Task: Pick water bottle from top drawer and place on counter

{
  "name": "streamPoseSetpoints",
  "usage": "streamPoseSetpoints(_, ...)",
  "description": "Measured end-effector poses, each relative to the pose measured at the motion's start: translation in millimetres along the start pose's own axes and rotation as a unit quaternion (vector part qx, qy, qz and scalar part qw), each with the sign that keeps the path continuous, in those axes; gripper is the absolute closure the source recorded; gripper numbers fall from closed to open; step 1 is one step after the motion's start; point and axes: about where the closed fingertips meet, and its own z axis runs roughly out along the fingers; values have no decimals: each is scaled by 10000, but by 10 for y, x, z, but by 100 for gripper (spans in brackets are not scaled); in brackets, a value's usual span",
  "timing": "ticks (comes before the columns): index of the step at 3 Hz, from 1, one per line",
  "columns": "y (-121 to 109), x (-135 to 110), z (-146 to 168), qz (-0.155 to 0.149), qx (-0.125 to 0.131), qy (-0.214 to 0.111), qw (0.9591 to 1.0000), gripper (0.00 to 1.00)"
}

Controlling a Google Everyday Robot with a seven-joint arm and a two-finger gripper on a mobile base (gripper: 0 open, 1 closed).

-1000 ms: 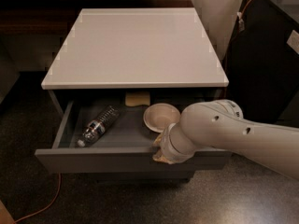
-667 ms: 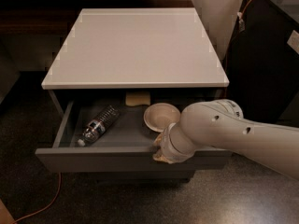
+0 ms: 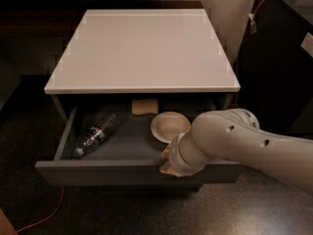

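Gripper (image 3: 168, 161) at top drawer's (image 3: 98, 173) front lip, right half; grip state unreadable. Water bottle (image 3: 96, 133) lies in drawer's left. Risk: crossing reach clips bowl (image 3: 169, 126) or rolls the bottle.

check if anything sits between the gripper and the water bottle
Nothing visible does. The gripper is at the front edge of the top drawer, right of the water bottle, with bare floor between them. The bowl lies behind the gripper, off that line.
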Motion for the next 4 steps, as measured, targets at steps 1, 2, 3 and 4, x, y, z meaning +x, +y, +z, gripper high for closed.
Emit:
streamPoseSetpoints(1,0,0,0,0,0,0,10000,85)
streamPoseSetpoints(2,41,-46,-143,116,54,-72,9999,61)
streamPoseSetpoints(3,-75,-193,-415,32,163,-33,9999,31)
streamPoseSetpoints(4,-220,-339,-596,-143,210,20,9997,8)
